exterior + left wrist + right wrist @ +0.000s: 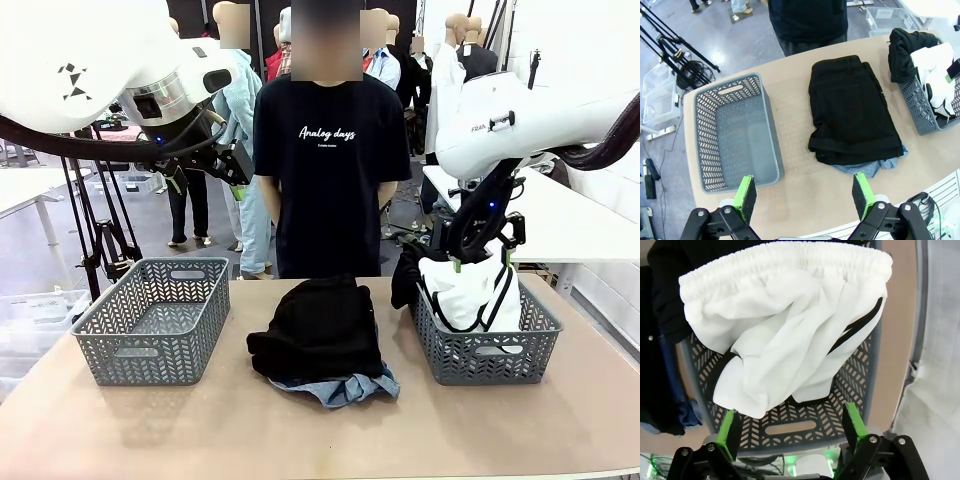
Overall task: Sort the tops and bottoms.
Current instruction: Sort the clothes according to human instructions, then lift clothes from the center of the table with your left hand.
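Observation:
A white garment with black piping (468, 292) (790, 325) lies in the right grey basket (490, 350) (800, 426). A black garment (405, 272) (905, 47) hangs over that basket's far left corner. My right gripper (480, 262) (790, 429) hovers just above the white garment, open, nothing between its fingers. At the table's middle a black garment (320, 328) (850, 107) lies folded on top of faded blue denim (342, 388) (865, 168). My left gripper (208, 183) (804, 195) hangs high over the left side, open and holding nothing.
The left grey basket (150, 325) (735, 135) has nothing in it. A person in a black printed T-shirt (330, 170) stands at the far edge behind the pile. Bare tabletop runs along the near edge.

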`<state>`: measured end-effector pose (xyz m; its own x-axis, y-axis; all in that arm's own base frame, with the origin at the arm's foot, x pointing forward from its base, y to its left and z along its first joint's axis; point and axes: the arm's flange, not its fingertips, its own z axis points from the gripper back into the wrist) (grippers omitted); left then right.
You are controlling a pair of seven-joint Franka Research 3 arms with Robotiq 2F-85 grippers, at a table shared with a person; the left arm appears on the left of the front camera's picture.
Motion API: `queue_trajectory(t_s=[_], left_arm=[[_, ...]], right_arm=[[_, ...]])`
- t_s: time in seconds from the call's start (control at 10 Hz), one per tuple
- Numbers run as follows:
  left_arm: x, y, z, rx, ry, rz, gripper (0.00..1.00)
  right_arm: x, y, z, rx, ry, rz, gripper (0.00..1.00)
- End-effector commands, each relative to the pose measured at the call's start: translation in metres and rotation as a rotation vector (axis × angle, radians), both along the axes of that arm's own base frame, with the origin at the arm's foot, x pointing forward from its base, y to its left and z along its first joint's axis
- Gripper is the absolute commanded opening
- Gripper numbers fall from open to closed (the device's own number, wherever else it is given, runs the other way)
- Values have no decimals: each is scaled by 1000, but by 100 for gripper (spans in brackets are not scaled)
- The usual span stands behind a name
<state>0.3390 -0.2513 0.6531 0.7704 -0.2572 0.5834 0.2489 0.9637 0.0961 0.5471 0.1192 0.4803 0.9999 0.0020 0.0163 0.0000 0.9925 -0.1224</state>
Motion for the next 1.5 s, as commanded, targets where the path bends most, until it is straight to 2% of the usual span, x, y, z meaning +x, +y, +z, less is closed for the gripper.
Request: queue_trajectory(t_s=[0.0,1.4], left_arm=[[1,3,0,-8,-10,-5,100],[1,3,0,-8,-10,-5,100]], right_arm=[[-1,-1,-3,-4,15,-3,100],[-1,-1,-3,-4,15,-3,100]])
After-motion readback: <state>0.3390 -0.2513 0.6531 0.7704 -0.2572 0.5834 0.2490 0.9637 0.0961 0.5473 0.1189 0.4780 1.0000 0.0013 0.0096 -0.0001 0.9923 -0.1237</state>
